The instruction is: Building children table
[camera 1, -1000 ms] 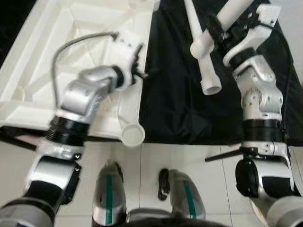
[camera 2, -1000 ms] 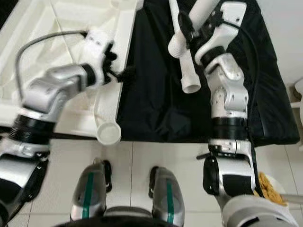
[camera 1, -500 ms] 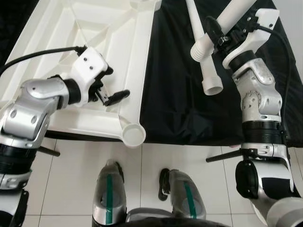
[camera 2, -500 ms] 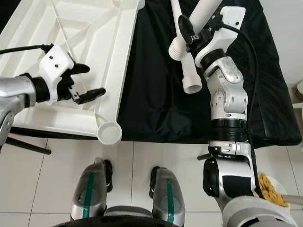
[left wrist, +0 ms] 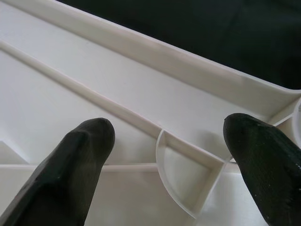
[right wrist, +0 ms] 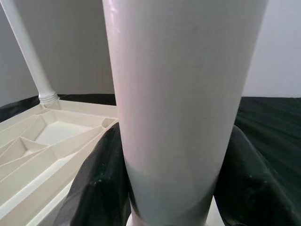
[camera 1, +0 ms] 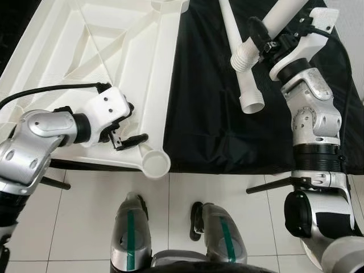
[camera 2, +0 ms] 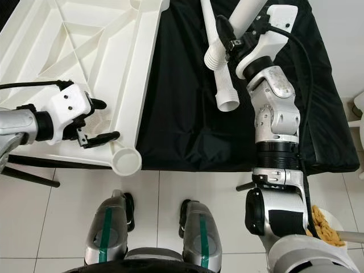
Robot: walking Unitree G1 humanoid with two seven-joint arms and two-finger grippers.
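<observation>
While the white table top [camera 1: 114, 51] lies upside down with its ribs facing up, partly on the black cloth [camera 1: 205, 114] and w/ its near corner over the white tiled floor [camera 1: 227, 187], the left gripper [camera 1: 126, 132] hovers just above the table top's near edge, close to the round corner socket [camera 1: 155, 164]. Its two black fingers [left wrist: 84, 160] are spread apart and grasp nothing; in the left wrist view they frame a small curved rib and a straight rib of the table top, w/ the black cloth beyond the rim. The right gripper [camera 2: 227, 35] is to the right of the table top, above the black cloth, and it is clenched around a white table leg [camera 2: 247, 12], approx. near the leg's ribbed lower end, which is tilted toward the table top. In the right wrist view this leg [right wrist: 183, 108] stands between the two fingers, and behind it another leg [right wrist: 28, 56] is already upright in a far corner of the table top. One more leg [camera 1: 242, 74] lies flat on the black cloth, between the table top and the right arm, its open end toward the robot. Robot's feet [camera 1: 170, 239] stand on the floor, below the table top's near corner.
</observation>
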